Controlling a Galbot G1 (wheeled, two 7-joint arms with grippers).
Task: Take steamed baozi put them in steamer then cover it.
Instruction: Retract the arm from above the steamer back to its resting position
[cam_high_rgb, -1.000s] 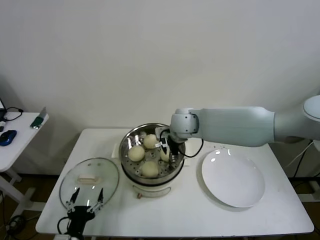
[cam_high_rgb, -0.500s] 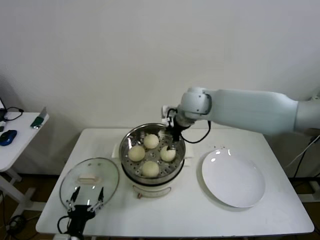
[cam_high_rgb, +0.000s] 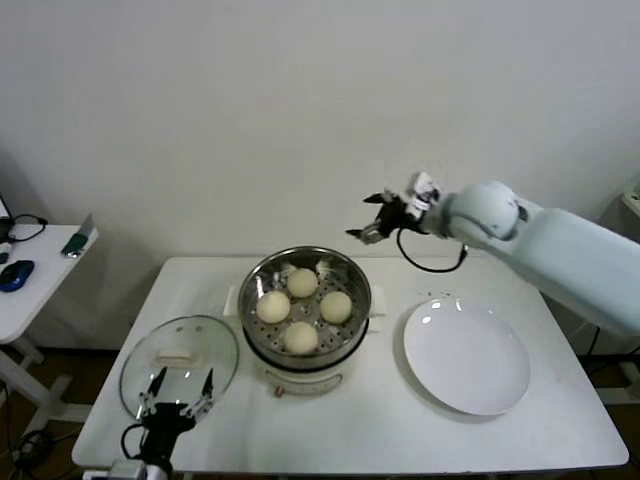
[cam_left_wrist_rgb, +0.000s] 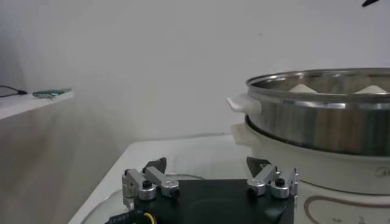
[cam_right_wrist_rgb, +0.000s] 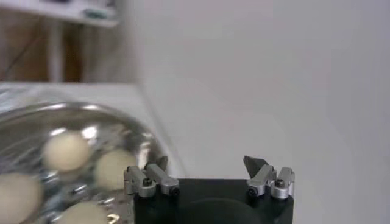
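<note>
Several cream-white baozi lie on the perforated tray inside the steel steamer at the table's middle. In the right wrist view some of them show to the left of my gripper. My right gripper is open and empty, raised in the air behind and to the right of the steamer. The glass cover with its cream handle lies flat on the table left of the steamer. My left gripper is open and empty at the cover's near edge, low at the table's front; its view shows the steamer's side.
A flat white plate lies on the table right of the steamer. A small side table with a blue object and cables stands at the far left. A white wall stands behind.
My right gripper has risen out of the steamer and swung up and to the right, leaving a baozi inside. The left arm has stayed in place.
</note>
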